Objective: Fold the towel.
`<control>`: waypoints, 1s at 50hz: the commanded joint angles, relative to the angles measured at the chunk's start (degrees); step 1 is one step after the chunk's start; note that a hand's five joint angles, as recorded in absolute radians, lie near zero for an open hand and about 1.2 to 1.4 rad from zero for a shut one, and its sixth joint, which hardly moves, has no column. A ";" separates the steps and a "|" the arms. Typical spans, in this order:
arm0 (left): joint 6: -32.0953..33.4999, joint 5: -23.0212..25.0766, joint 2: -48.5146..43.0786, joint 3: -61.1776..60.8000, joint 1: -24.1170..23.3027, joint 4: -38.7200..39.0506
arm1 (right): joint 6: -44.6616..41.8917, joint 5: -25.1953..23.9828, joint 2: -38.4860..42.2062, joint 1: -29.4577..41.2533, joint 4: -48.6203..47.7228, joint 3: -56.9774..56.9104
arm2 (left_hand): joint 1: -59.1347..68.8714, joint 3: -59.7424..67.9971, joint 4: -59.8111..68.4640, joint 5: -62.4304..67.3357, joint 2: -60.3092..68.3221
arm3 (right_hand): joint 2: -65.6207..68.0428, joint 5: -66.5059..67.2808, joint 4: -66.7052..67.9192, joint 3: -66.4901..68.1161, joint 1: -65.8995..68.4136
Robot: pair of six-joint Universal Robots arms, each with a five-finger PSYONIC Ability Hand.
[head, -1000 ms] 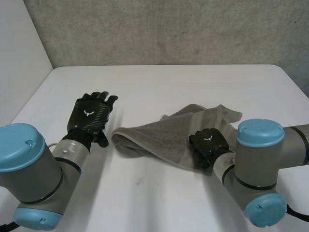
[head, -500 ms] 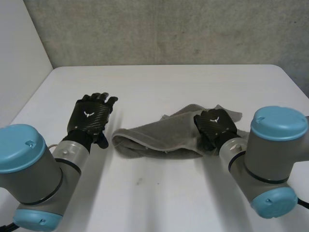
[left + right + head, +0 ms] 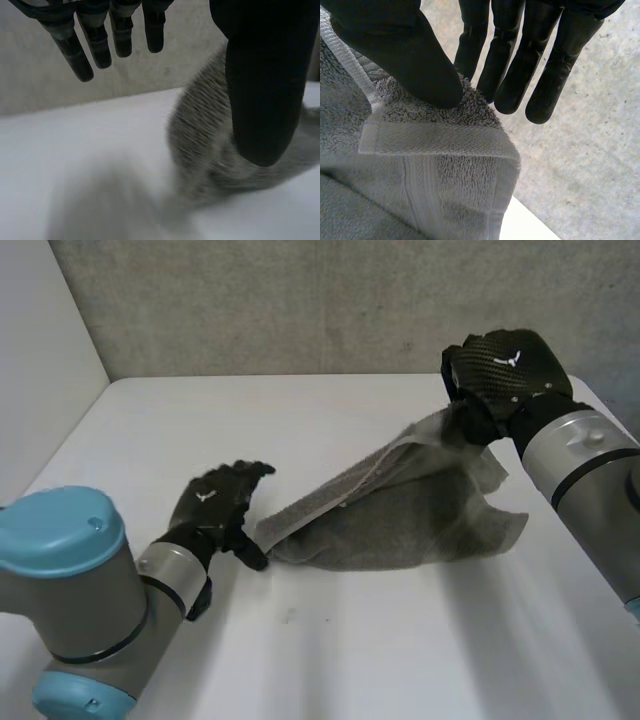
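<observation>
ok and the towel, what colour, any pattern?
Grey terry towel, plain apart from a paler flat-woven band near its edge. Right wrist view shows it best.

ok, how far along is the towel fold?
Done: nothing folded yet; the towel is one rumpled sheet. In hand: the right hand pinches a hemmed corner above the table, and the cloth slants down to the left hand, whose thumb sits at the low end, fingers straight. Left: grip the low end with the left hand, lay the towel out flat, then fold it.
</observation>
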 commanded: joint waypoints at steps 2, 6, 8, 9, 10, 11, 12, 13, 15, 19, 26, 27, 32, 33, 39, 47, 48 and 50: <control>-8.17 1.43 -6.41 3.94 -1.03 -4.21 | -0.45 0.17 -2.87 -0.41 0.49 -0.78 | 9.34 9.45 9.39 9.35 9.48 | 12.66 13.62 11.81 12.41 25.98; -8.17 1.34 -8.53 4.83 -1.12 -4.21 | -0.45 0.08 -3.93 -0.85 0.58 -0.69 | 10.71 10.81 10.76 10.72 10.84 | 12.66 13.62 11.81 12.41 25.98; -8.25 1.34 -10.37 5.96 -1.29 -4.04 | -0.45 0.17 -4.46 -0.94 0.93 0.10 | 18.56 18.67 18.61 18.57 18.69 | 12.66 13.62 11.81 12.41 25.98; -8.25 1.34 -10.38 5.97 -1.30 -4.04 | -0.45 0.17 -4.46 -0.94 0.93 0.10 | 18.61 18.72 18.66 18.62 18.75 | 12.66 13.62 11.81 12.41 25.98; -8.43 1.43 -11.51 6.84 -1.73 -3.69 | -0.28 0.17 -4.64 -0.94 1.19 0.54 | 28.11 28.21 28.16 28.11 28.24 | 12.66 13.62 11.81 12.41 25.98; -8.52 1.34 -12.65 7.80 -2.00 -2.99 | -0.10 0.17 -4.81 -0.94 1.28 1.06 | 36.53 36.63 36.58 36.53 36.66 | 12.66 13.62 11.81 12.41 25.98; -8.52 1.34 -12.66 7.81 -2.00 -2.98 | -0.10 0.17 -4.81 -0.94 1.28 1.07 | 36.61 36.72 36.66 36.62 36.74 | 12.66 13.62 11.81 12.41 25.98; -8.60 1.08 -13.71 8.86 -2.17 -1.76 | -0.10 0.17 -5.07 -0.94 1.19 1.59 | 49.94 50.04 49.99 49.94 50.07 | 12.66 13.62 11.81 12.41 25.98; -8.61 0.47 -14.41 9.65 -2.18 -0.01 | -0.10 0.08 -5.43 -1.03 1.10 2.12 | 65.70 65.81 65.75 65.71 65.83 | 12.66 13.62 11.81 12.41 25.98; -8.69 -3.57 -13.37 10.80 -1.39 5.18 | 0.08 -0.18 -5.52 -1.73 1.10 3.09 | 65.86 65.96 65.91 65.87 65.99 | 12.66 13.62 11.81 12.41 25.98; -7.55 -5.08 -0.74 10.36 2.56 6.42 | -0.36 -0.45 -5.60 -4.19 1.10 3.97 | 65.86 65.96 65.91 65.87 65.99 | 12.66 13.62 11.81 12.41 25.98; -7.46 -5.08 3.21 10.71 3.70 6.34 | -0.19 -0.45 -5.60 -4.37 1.10 3.79 | 65.86 65.96 65.91 65.87 65.99 | 12.66 13.62 11.81 12.41 25.98; -3.27 -4.81 14.64 13.16 6.43 6.34 | -0.01 -0.36 -5.52 -4.37 0.58 3.09 | 65.86 65.96 65.91 65.87 65.99 | 12.66 13.62 11.81 12.41 25.98; -3.24 -4.81 14.67 13.18 6.44 6.34 | -0.01 -0.36 -5.52 -4.37 0.58 3.09 | 65.86 65.96 65.91 65.87 65.99 | 12.66 13.62 11.81 12.41 25.98; 9.32 -2.70 19.86 15.64 7.32 4.14 | -0.01 -0.18 -4.73 -4.37 -0.13 2.56 | 65.86 65.96 65.91 65.87 65.99 | 12.66 13.62 11.81 12.41 25.98; 13.89 3.62 10.28 12.82 7.14 -3.07 | -0.28 -0.10 0.20 -4.19 -0.57 2.91 | 65.86 65.96 65.91 65.87 65.99 | 12.66 13.62 11.81 12.41 25.98; 13.98 3.45 6.97 12.39 7.14 -4.03 | -0.28 -0.10 1.76 -4.19 -0.83 2.91 | 65.86 65.96 65.91 65.87 65.99 | 12.66 13.62 11.81 12.41 25.98; 14.07 3.36 4.13 11.86 6.97 -4.74 | -0.28 -0.01 3.27 -4.19 -1.01 2.91 | 65.86 65.96 65.91 65.87 65.99 | 12.66 13.62 11.81 12.41 25.98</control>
